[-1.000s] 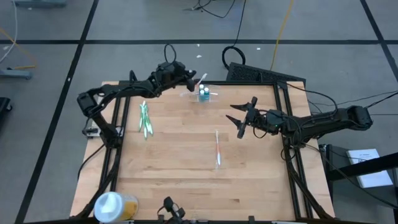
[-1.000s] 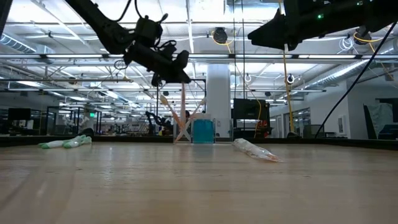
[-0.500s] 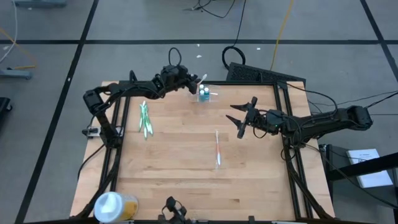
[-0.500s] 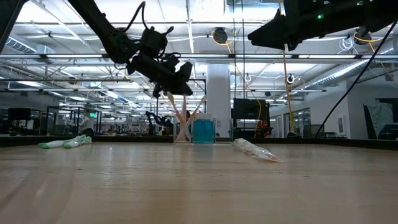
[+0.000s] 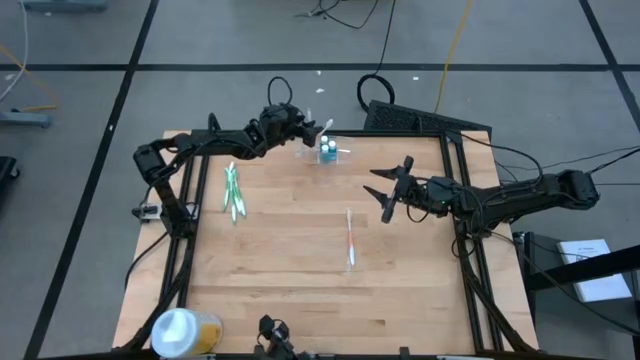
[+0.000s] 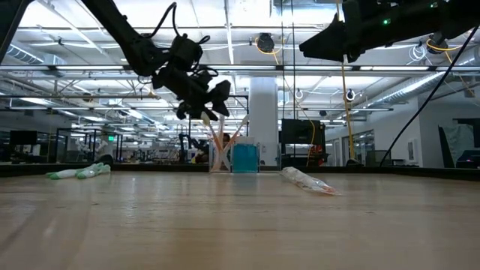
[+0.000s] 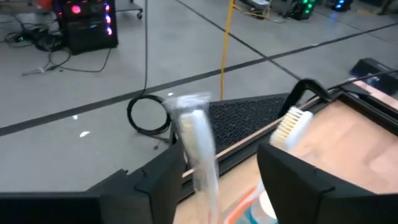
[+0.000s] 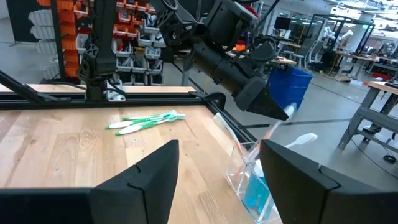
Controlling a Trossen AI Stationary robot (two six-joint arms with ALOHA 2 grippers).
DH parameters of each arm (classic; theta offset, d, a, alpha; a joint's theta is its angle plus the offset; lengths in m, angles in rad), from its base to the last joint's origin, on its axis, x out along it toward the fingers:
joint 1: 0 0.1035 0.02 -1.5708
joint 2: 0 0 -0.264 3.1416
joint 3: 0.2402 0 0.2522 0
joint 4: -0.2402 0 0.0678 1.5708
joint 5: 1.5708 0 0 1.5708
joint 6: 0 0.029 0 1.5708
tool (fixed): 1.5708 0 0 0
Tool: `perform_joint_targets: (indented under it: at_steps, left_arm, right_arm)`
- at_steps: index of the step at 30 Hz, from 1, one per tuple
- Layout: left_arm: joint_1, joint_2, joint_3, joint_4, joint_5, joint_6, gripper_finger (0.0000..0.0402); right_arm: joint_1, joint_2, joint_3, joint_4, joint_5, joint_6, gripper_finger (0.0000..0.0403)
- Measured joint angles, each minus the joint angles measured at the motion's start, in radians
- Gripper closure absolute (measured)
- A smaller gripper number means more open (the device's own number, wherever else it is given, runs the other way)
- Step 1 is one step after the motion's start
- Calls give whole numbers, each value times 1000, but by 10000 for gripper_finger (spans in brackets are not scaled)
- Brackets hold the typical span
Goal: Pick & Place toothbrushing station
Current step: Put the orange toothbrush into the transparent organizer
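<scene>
The toothbrushing station (image 5: pixel 330 152), a small clear holder with a teal-blue insert, stands at the table's far edge. Toothbrushes lean out of it, crossing (image 6: pixel 219 144). My left gripper (image 5: pixel 303 130) hovers just above and to its left, open. A clear-wrapped toothbrush (image 7: pixel 198 146) stands upright between its fingers, lower end down in the holder. A bristled toothbrush head (image 7: pixel 291 124) sticks up beside it. My right gripper (image 5: pixel 381 192) waits open over the table's right half, holding nothing. My left gripper (image 7: pixel 221 157) stands open on either side of the wrapped toothbrush's upper part (image 7: pixel 200 163), coming at it from the table's left and slanting a little down. The wrapper lies close to one finger (image 7: pixel 163 177); I cannot tell whether it touches.
Several green packaged toothbrushes lie together on the table's left half. An orange packaged one (image 5: pixel 350 238) lies near the middle. A round white-and-yellow tub (image 5: pixel 182 330) sits at the near left corner. A black mat (image 5: pixel 400 118) lies beyond the far edge.
My left gripper has sunk a little toward the holder, rolled slightly and opened. The wrapped toothbrush it was shut on now stands between the spread fingers with its lower end in the holder. My right arm has kept still.
</scene>
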Motion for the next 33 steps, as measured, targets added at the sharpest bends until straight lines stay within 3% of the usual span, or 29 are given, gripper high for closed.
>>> perform_joint_targets:
  at_steps: [11, 14, 19, 27, 33]
  left_arm:
    - [-24, -114, -1, -1, 25, 85, 161]
    - [-46, -166, -1, -7, 30, 85, 161]
    - [-98, -251, -1, 3, 130, 84, 160]
    - [-197, -288, 0, 1, 153, 151, 160]
    - [-228, -288, 0, -8, 111, 156, 160]
  right_arm:
    - [0, 0, 0, -36, -18, 58, 189]
    - [0, 11, 0, -34, -112, 121, 190]
    - [2, 119, 5, -47, -302, 244, 190]
    - [0, 431, 285, -550, -210, 465, 177]
    - [0, 619, 479, -741, -208, 569, 177]
